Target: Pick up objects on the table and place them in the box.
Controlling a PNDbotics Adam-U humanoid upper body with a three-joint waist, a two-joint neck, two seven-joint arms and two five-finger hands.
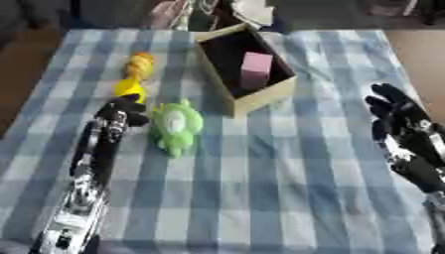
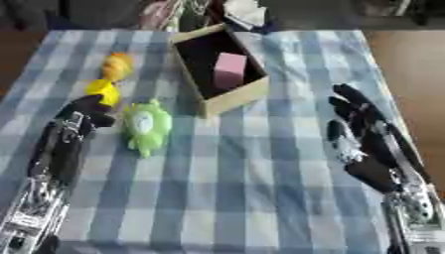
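Green toy (image 1: 177, 126) lies at centre left of the worktop (image 1: 287, 178), just beside the left hand (image 1: 121, 113), whose fingers are curled at a yellow toy (image 1: 130, 88). Upper centre, the box (image 1: 260, 94) holds a pink block (image 1: 257, 70). At right, the right hand (image 2: 365, 134) rests with fingers straight.

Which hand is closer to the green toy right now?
Left. The left hand sits right beside the green toy, on its left side, fingers curled. The right hand rests open far across the table, near its right edge.
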